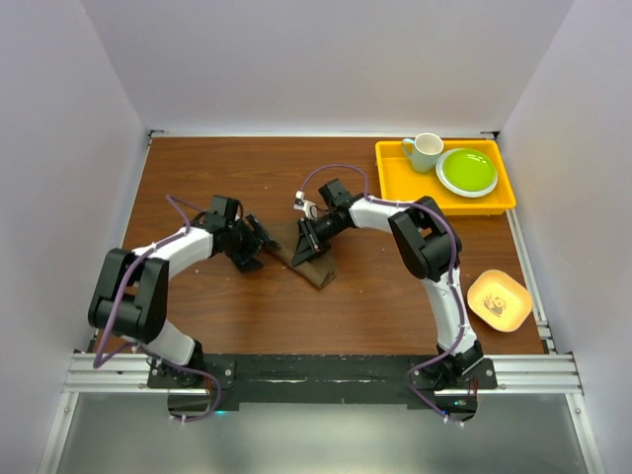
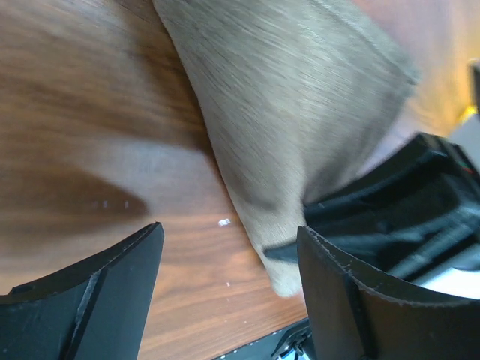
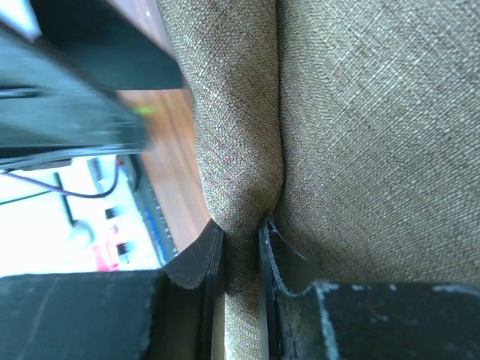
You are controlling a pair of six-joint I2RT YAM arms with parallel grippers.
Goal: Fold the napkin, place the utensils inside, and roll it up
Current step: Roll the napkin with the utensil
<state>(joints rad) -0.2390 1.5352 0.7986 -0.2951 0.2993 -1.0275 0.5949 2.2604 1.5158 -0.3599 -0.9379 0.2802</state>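
A brown wood-grain bench [image 1: 247,316] sits between plain white walls. The left gripper [image 1: 259,240] stands wide open and holds nothing, just left of the napkin [image 1: 321,269]. The right gripper [image 3: 240,232] is nearly closed, pinching a fold of the cloth. The napkin lies mid-frame in the top view, its long axis running upper left to lower right.

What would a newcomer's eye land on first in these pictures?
At the centre lies the dark brown napkin, with the right hand pinched shut on a fold of it and the left hand open beside it. Next comes the bright yellow tray at the far right corner, holding a green plate and a mug.
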